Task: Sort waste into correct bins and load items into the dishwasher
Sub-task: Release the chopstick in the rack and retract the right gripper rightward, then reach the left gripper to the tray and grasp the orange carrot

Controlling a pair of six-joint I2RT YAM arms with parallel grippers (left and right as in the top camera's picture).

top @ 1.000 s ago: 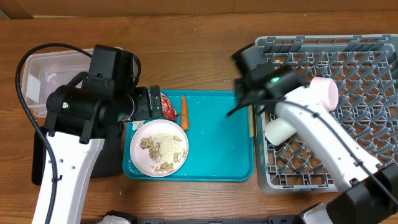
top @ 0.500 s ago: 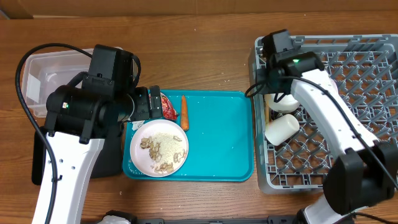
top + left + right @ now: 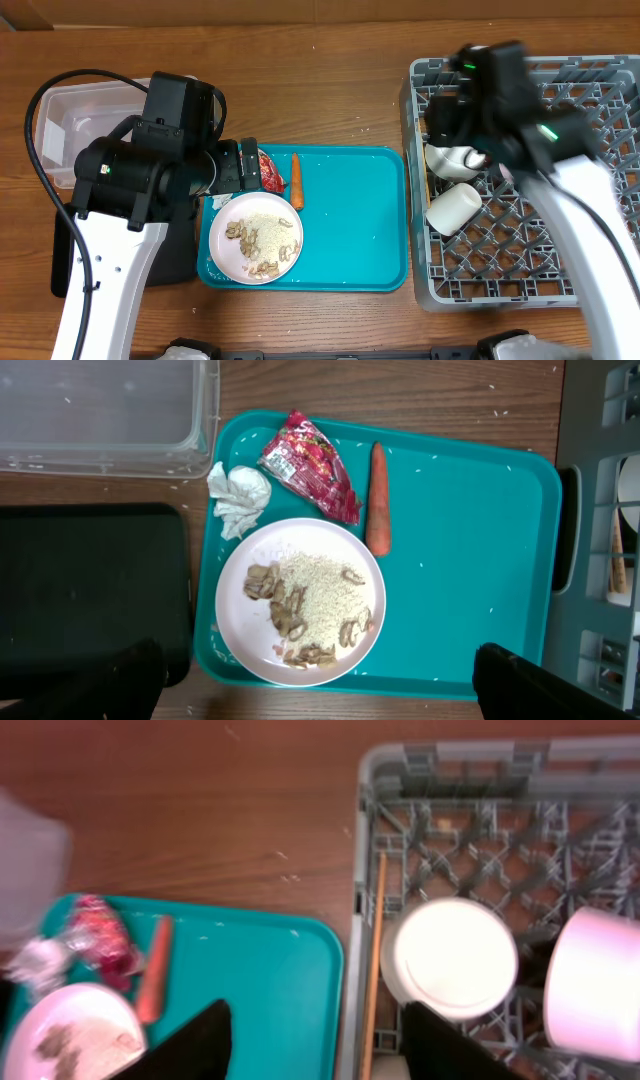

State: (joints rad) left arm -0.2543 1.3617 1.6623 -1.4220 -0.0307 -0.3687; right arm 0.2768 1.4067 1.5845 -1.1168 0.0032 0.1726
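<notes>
Fingers, left: the left gripper [image 3: 318, 665] is hanging over the teal tray [image 3: 460, 590], its two fingers spread wide and holding nothing.
Fingers, right: the right gripper [image 3: 315, 1010] is hovering at the left edge of the rack [image 3: 480, 830], its fingers about half open, still opening and empty.
Wrapper: the red wrapper [image 3: 310, 465] is lying at the top of the teal tray, between the tissue [image 3: 240, 498] and the carrot [image 3: 378, 500]. It is looking very light, crinkled and probably slippery, so a pinch on a raised fold seems best.
Tissue: it is sitting crumpled just beside the plate [image 3: 228, 622]. It is soft and nearly weightless, and a pinch from the top is likely enough.
Carrot: it is lying straight, touching the plate rim or nearly so. It is stiff and round and may be rolling if pushed, so closing across its thick middle seems safest.
Plate: it is carrying rice [image 3: 320, 595] and beige scraps [image 3: 290, 610]. It is hard and breakable, and the loose food is asking for a level carry, gripped at a bare part of the rim.
Bins: the clear tub [image 3: 100, 460] and the black tray [image 3: 90, 590] are waiting just left of the teal tray.
Rack: a white bowl [image 3: 455, 958] and a pale pink one [image 3: 600, 980] are already resting inside.
</notes>
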